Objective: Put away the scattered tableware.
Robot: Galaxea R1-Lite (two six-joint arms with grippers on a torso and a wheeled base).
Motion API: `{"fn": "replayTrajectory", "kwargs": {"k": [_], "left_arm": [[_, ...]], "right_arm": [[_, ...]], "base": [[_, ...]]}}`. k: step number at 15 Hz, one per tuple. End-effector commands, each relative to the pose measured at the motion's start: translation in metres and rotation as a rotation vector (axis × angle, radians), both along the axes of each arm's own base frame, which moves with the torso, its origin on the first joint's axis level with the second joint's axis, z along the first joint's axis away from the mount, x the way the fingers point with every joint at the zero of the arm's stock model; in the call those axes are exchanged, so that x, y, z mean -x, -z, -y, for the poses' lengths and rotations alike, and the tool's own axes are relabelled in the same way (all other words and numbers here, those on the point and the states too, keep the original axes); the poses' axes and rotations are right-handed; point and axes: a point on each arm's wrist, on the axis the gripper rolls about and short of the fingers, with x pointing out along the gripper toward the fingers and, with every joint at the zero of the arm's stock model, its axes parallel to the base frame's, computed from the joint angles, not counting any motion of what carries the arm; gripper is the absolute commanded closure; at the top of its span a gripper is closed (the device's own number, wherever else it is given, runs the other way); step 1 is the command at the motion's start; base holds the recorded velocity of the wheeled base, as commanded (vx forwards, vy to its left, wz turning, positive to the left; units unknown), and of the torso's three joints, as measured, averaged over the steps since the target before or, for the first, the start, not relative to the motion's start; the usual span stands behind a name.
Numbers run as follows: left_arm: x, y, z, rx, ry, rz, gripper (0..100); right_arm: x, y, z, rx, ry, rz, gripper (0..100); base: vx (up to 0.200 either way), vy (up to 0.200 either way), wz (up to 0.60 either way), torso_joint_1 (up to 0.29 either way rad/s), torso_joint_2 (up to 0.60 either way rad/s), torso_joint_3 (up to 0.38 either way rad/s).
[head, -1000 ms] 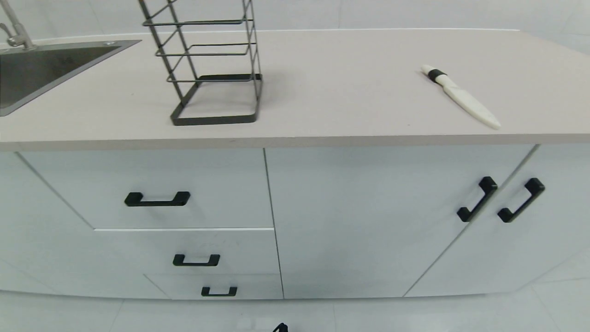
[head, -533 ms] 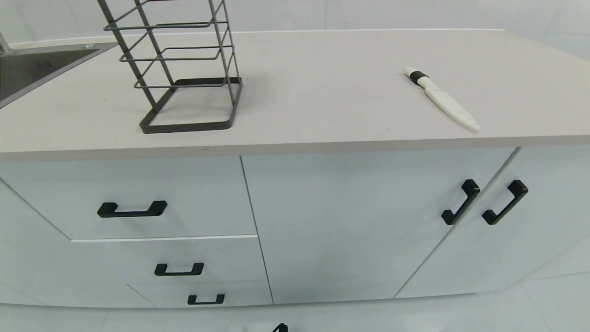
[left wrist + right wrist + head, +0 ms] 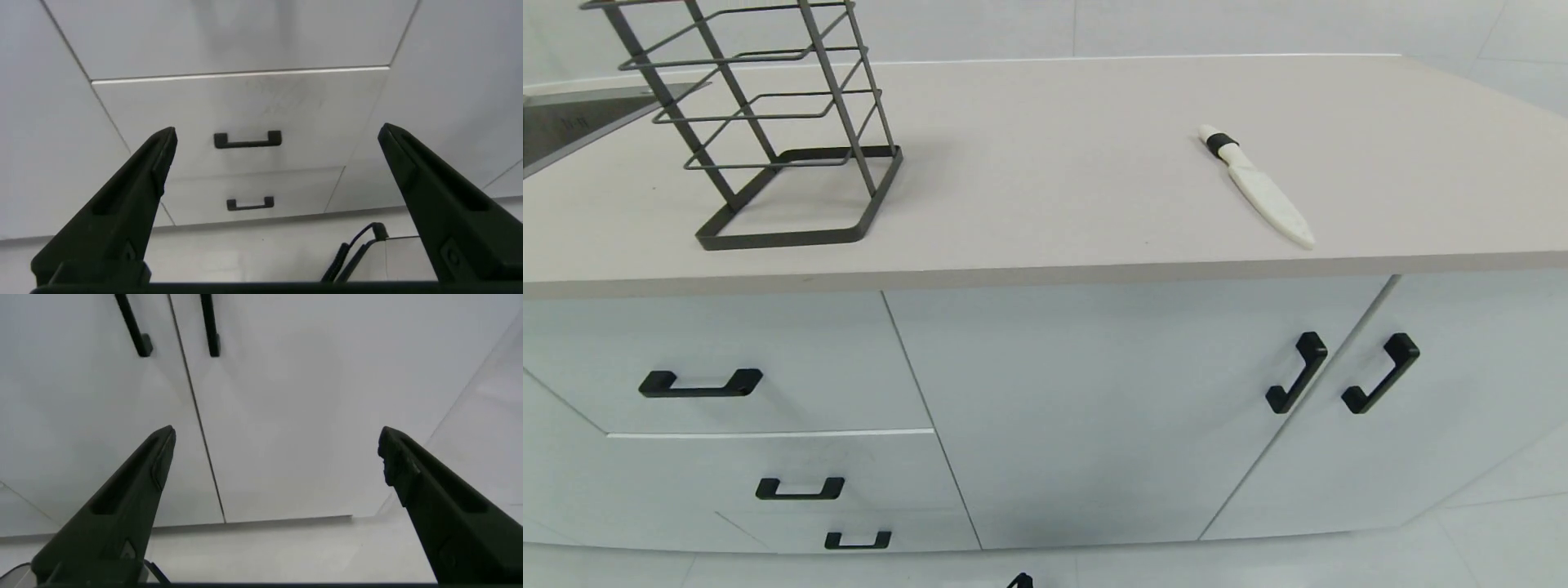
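Observation:
A white knife with a black band point(image 3: 1256, 184) lies on the beige countertop point(image 3: 1045, 163) near its front edge, right of centre. A dark wire rack point(image 3: 768, 122) stands on the counter at the left, with nothing in it. My left gripper point(image 3: 278, 147) is open, down low in front of the lower drawers point(image 3: 245, 139). My right gripper point(image 3: 278, 445) is open too, facing the two cabinet doors point(image 3: 270, 416) low down. Nothing is held in either one.
A steel sink point(image 3: 564, 126) is set into the counter at the far left. Below the counter are three drawers with black handles point(image 3: 700, 383) on the left and two doors with black handles point(image 3: 1295, 373) on the right.
The head camera has swung to the right: rack, knife and cabinet fronts all sit further left in the picture. Nothing on the counter has itself moved.

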Motion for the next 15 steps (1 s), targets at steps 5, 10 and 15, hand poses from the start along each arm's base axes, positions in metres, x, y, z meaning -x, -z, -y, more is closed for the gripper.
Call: {"fn": "replayTrajectory", "kwargs": {"k": [5,10,15], "left_arm": [[-0.0002,0.0,0.0,0.001,0.0,-0.003,0],[-0.0002,0.0,0.0,-0.001,-0.002,-0.003,0],[-0.0002,0.0,0.0,0.001,-0.002,-0.003,0]], "right_arm": [[-0.0001,0.0,0.0,0.002,0.002,0.0,0],[-0.0002,-0.0001,0.0,0.003,0.002,-0.002,0],[-0.0002,-0.0001,0.0,0.003,0.002,-0.002,0]], "base": [[0.04,0.0,0.0,0.0,0.0,0.0],[0.0,0.0,0.0,0.106,-0.06,-0.051],[0.0,0.0,0.0,0.227,-0.53,-0.211]]}}
